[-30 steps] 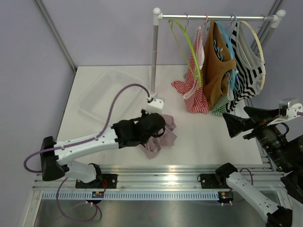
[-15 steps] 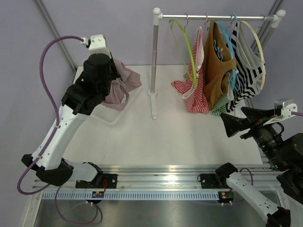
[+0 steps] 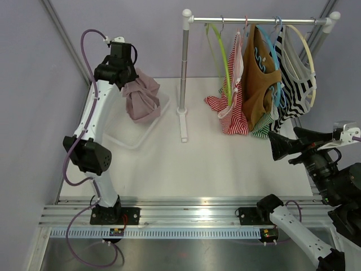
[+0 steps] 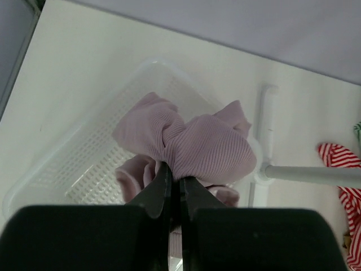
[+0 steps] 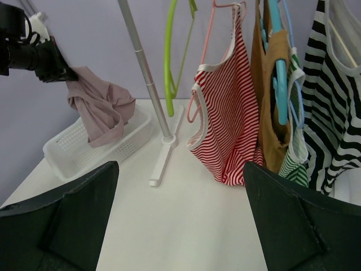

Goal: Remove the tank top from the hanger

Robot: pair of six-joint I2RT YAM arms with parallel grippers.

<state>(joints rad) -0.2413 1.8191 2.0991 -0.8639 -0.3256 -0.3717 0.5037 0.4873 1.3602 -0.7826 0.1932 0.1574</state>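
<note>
Two tools are in view. The left tool is clenched on the mauve tank top, which hangs bunched above the white basket at the far left of the tabletop. A second ago this tool lay low at mid-tabletop with the garment; it has since swung up and across. The green hanger on the rack hangs bare, so removal appears complete and only depositing remains. The right tool stands released near the right edge, holding nothing. Whether the lowest fold touches the basket floor cannot be determined. From above, cloth hides the left fingertips.
</note>
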